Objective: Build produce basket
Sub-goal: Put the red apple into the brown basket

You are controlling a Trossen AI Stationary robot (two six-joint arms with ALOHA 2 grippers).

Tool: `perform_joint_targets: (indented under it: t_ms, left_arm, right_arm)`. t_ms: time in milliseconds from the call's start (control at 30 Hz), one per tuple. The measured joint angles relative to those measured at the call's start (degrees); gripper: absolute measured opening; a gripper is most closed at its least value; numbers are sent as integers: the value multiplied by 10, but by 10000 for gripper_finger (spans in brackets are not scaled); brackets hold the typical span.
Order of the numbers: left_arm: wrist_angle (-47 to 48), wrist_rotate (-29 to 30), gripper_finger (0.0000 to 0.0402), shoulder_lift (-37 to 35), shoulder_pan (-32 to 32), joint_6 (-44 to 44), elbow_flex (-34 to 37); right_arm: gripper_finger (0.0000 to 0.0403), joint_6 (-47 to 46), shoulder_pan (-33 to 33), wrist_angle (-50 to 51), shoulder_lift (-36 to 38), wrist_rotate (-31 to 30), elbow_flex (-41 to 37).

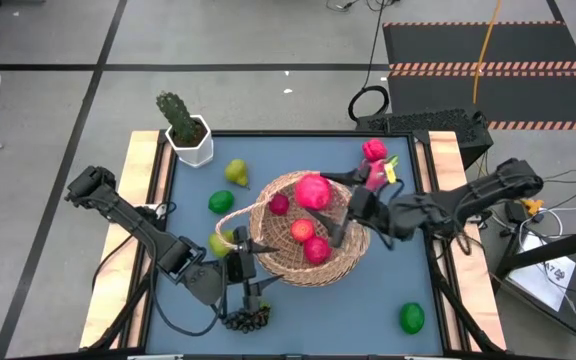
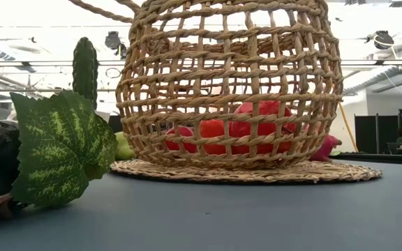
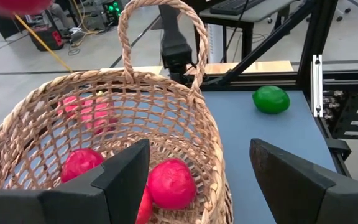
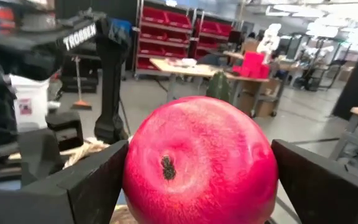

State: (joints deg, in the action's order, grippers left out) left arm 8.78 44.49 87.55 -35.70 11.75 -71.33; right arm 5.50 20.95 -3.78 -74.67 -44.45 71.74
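The basket (image 1: 303,243), a round tan wicker weave with looped handles, sits near the middle of the blue surface (image 1: 408,275), with open room to its right and far left. Three red fruits lie inside it (image 1: 302,229).

The right pincer (image 1: 326,192) hangs over the basket's far rim, its fingers spread wide and closed on a large pink-red apple (image 4: 201,163), smooth and glossy with a dark blossom end.

The left pincer (image 1: 251,246) is at the basket's left rim by a handle, jaws partly apart; it seems to straddle the wicker wall, though the view does not settle whether it touches.

Scattered produce: a yellow-green pear (image 1: 236,171) and a lime (image 1: 220,202) far left of the basket, another pear (image 1: 218,243) just beside its left side, a second lime (image 1: 412,318) alone near the right near corner, a dark grape bunch (image 1: 248,318) at the near edge, and a pink dragon fruit (image 1: 375,160) near the far right edge. A potted cactus (image 1: 182,125) stands at the far left corner.
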Motion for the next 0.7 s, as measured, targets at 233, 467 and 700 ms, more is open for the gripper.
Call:
perform_joint_targets:
  t_ms: [233, 467, 700]
  left_arm:
    - [0, 0, 273, 0, 0, 0, 0]
    - [6, 0, 273, 0, -1, 0, 0]
    - [9, 0, 273, 0, -1, 0, 0]
  right_arm:
    - [377, -50, -44, 54, -35, 77, 0]
    - [377, -64, -55, 107, -71, 132, 0]
    - [377, -72, -65, 147, -100, 133, 0]
